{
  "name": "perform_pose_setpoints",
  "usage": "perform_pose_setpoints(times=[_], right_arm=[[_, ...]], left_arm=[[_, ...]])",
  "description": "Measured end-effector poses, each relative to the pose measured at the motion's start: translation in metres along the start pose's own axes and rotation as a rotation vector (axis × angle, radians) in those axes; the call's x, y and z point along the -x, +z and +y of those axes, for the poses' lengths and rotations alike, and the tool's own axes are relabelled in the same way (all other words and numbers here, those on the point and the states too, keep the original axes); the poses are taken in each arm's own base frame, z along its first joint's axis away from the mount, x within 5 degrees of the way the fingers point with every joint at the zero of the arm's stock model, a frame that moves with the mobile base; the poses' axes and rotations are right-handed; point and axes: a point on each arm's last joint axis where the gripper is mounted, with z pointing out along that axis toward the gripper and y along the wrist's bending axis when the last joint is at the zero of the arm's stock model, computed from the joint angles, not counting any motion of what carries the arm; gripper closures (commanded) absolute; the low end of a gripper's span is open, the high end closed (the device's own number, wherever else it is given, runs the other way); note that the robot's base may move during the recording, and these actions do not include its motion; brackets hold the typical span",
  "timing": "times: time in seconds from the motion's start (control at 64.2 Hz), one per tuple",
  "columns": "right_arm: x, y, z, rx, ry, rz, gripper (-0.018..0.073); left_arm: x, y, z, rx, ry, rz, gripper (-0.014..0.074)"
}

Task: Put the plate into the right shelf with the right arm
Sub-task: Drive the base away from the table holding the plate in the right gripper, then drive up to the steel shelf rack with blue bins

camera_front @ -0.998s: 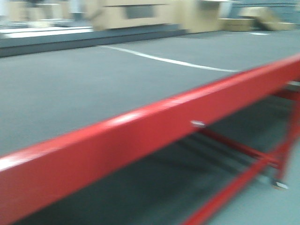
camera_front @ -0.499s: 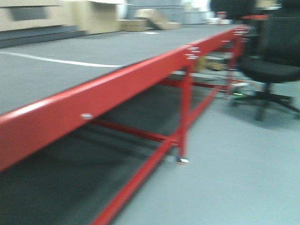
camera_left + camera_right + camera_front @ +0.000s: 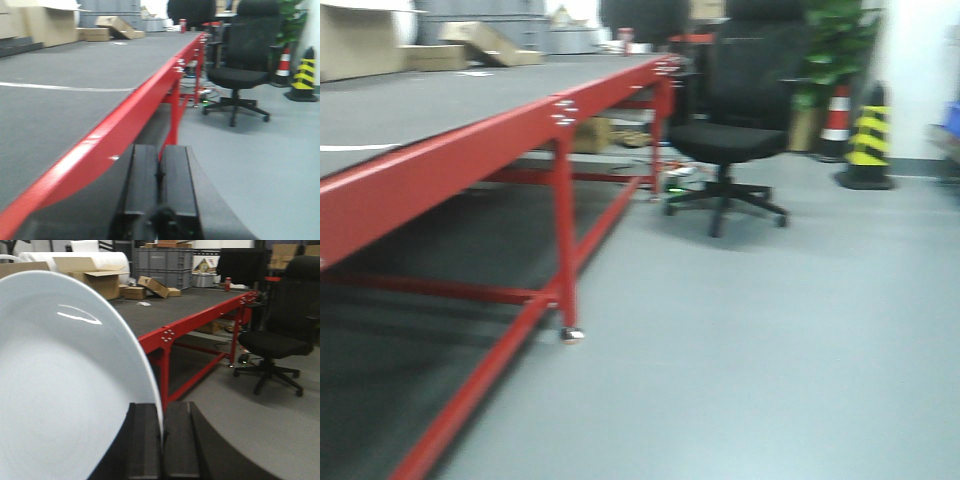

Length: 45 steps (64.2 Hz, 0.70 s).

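The plain white plate (image 3: 60,390) fills the left half of the right wrist view, held on edge. My right gripper (image 3: 162,412) is shut on the plate's rim, one black finger on each side of it. In the left wrist view my left gripper (image 3: 159,155) is shut with nothing between its black fingers, hanging beside the red table's rail. The right shelf just shows at the right edge of the front view. Neither arm shows in the front view.
A long red-framed table (image 3: 470,150) with a dark grey top runs along the left. A black office chair (image 3: 730,130) stands on the grey floor ahead, with a yellow-black bollard (image 3: 865,140) and a potted plant (image 3: 835,50) beyond. Cardboard boxes (image 3: 100,277) sit on the table, with grey crates (image 3: 162,260) at its far side.
The front view has swung to the right: the table rail slid left, and the chair, bollard and open floor came into view.
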Motion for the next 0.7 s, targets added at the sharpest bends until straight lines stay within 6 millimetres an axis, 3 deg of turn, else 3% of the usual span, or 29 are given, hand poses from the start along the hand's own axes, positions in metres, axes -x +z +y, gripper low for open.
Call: perform_pose_setpoints(times=[0.701], right_arm=[[0.0002, 0.0, 0.0, 0.0, 0.0, -0.002, 0.0504]], left_arm=[[0.0002, -0.0001, -0.003, -0.053, -0.003, -0.003, 0.0643]])
